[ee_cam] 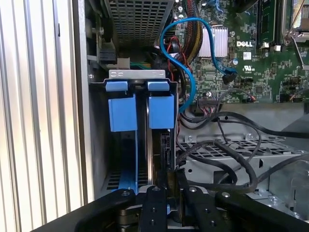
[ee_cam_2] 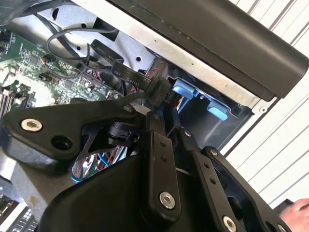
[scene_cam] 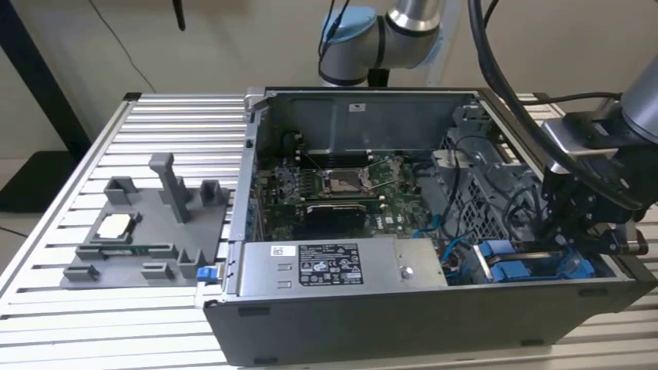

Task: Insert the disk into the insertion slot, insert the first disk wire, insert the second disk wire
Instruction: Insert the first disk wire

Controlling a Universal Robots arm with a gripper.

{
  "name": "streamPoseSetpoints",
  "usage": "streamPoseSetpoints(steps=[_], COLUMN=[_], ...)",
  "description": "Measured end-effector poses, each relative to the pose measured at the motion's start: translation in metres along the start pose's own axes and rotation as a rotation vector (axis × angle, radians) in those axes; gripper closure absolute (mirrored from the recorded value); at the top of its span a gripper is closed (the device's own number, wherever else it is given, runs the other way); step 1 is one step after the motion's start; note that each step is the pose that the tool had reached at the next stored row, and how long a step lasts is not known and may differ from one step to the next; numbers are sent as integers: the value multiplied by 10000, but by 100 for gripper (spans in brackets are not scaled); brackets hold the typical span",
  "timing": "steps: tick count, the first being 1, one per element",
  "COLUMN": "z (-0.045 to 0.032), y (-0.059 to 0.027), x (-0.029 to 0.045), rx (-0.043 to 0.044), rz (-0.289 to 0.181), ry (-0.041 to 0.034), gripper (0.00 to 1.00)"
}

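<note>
Black cables (ee_cam: 207,117) crowd space beside insertion slot (ee_cam: 137,74).

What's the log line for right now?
hand: shut on wire connector | position: at insertion slot, by blue tabs | wire: whether plugged in cannot be told

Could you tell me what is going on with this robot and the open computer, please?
A robot arm is working inside an open computer case on a slatted table. Its claw is down by the insertion slot with its blue tabs, pinching a black cable connector. The connector is close to the slot; whether it is plugged in cannot be seen.
</note>
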State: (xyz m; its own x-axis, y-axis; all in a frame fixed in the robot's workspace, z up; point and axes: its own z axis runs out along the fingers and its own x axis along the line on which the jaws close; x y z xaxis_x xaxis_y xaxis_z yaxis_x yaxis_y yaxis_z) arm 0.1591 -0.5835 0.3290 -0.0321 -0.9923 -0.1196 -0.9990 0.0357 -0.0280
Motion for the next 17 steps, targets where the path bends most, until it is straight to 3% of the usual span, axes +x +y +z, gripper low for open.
streamPoseSetpoints(steps=[3, 4, 5, 14, 17], z=[-18, -59, -110, -522, -540], y=[0, 0, -2, -13, -58], x=[-2, -7, -14, -68, -88], rx=[-2, -1, 0, 1, -5], rz=[5, 8, 8, 8, 7], ry=[-15, -23, -5, 2, -5], gripper=[80, 80, 73, 73, 73])
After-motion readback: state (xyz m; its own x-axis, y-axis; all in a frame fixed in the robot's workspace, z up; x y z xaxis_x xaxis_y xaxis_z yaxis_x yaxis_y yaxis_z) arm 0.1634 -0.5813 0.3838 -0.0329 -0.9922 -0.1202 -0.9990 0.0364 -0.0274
